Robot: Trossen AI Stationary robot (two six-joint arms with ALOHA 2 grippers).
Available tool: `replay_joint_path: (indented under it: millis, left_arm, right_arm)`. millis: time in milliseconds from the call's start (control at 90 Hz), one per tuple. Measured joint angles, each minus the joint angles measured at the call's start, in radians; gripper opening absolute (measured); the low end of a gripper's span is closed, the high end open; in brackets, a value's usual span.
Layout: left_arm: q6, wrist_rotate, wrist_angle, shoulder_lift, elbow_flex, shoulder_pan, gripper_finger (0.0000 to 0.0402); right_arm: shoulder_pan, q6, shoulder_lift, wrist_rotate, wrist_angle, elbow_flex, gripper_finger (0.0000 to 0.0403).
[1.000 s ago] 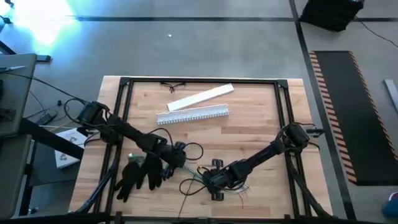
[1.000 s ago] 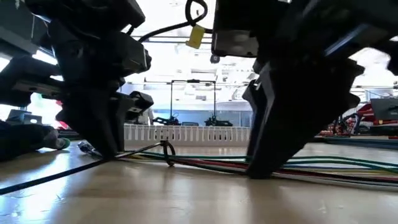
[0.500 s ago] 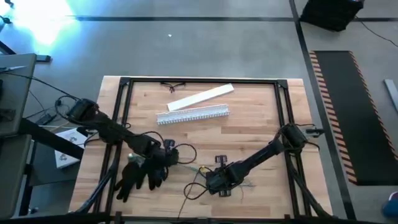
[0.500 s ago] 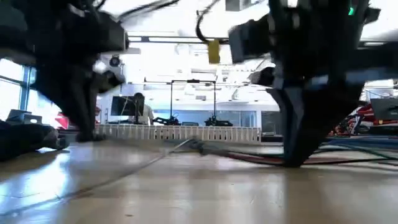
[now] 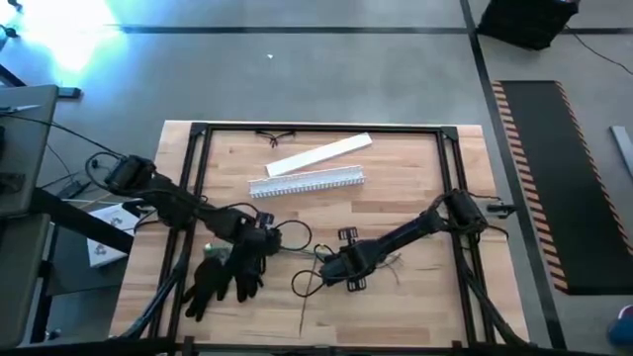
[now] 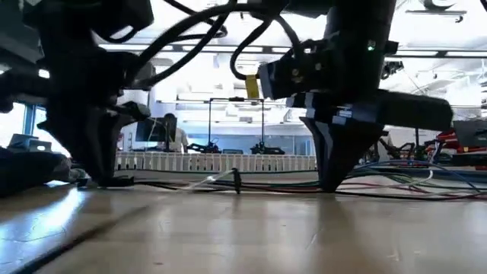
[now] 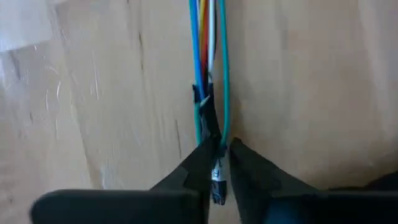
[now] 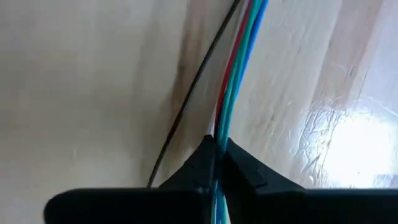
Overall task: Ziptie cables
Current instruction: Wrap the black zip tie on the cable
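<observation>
We have the cables (image 5: 315, 265) lying flat on the desk (image 5: 396, 213), some way in front of the white slotted channel (image 5: 307, 183), which we take as our landmark. The bundle runs roughly parallel to that channel, stretched between our two arms.

Our left gripper (image 7: 219, 163) sits at the end of the bundle that lies nearer the black glove (image 5: 220, 277). Its jaws are pinched together on the taped end of the wires; the ziptie sits around the bundle between our two grippers. In the left wrist view black tape wraps the blue, orange, white and green strands into one tight neck by the jaws. We hold the end there, we judge, to keep the wires steady and stretched.

Our right gripper (image 8: 217, 163) grips the other stretch of the bundle, in front of the channel's right end. Its jaws are closed on the green and blue strands, with the red strand and a loose black wire (image 8: 193, 93) running just beside them. That hold works as an anchor: it keeps the wires taut and level on the desk.

The low view shows both grippers planted tip-down on the wood, with the wires drawn low and nearly straight between them.

The loop looks snug already; we judge the tightening is nearly done.
</observation>
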Motion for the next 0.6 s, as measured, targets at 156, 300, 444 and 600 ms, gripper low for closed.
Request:
replay_joint_path:
  millis: [156, 300, 444, 600]
  left_arm:
    - [-0.007, 0.013, -0.042, -0.013, -0.006, 0.003, 0.0125]
    - [-0.027, 0.009, -0.121, -0.049, -0.003, 0.003, 0.0162]
    - [-0.062, 0.009, -0.16, -0.073, -0.003, 0.0, 0.0172]
    - [-0.054, 0.012, -0.101, -0.066, -0.01, -0.014, 0.0172]
  right_arm:
    - [0.001, -0.006, -0.001, -0.018, 0.006, 0.0, 0.006]
    - [0.001, 0.007, -0.002, -0.019, -0.007, 0.003, 0.0129]
    - [0.0, 0.009, -0.002, -0.037, -0.016, 0.005, 0.0181]
    - [0.0, 0.009, -0.007, -0.041, -0.034, 0.005, 0.0203]
